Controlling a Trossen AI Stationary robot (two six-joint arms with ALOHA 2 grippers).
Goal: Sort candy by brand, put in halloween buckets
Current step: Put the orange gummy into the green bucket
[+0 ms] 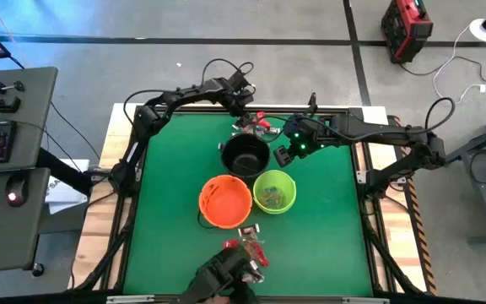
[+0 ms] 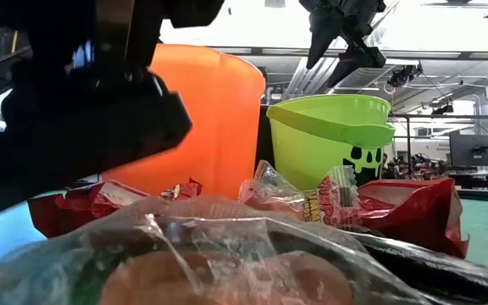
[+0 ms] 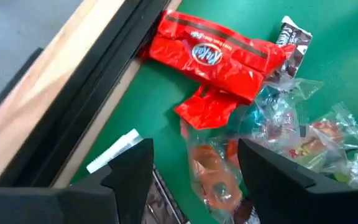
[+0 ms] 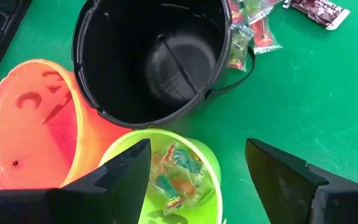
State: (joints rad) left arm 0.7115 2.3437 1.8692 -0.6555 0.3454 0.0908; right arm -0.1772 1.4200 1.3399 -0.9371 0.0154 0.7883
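A pile of candy point(image 1: 256, 125) lies at the table's far edge: a red wrapper point(image 3: 219, 59), a dark brown one point(image 3: 294, 38) and clear, pale greenish packets point(image 3: 316, 140). My left gripper point(image 3: 194, 171) is open just over this pile, its fingers on either side of a clear packet point(image 3: 213, 180). The black bucket point(image 4: 151, 56) stands empty at mid-table, with the orange bucket point(image 4: 33, 124) and the lime green bucket point(image 4: 179, 180) nearer. The green bucket holds a few clear packets. My right gripper point(image 4: 197, 165) hangs open above the buckets.
A second heap of candy point(image 1: 247, 249) lies near the table's front edge, close before the low camera point(image 2: 379, 203). A dark object point(image 1: 226, 279) sits at the front edge. The table's wooden rim and black rail point(image 3: 86, 81) run close beside my left gripper.
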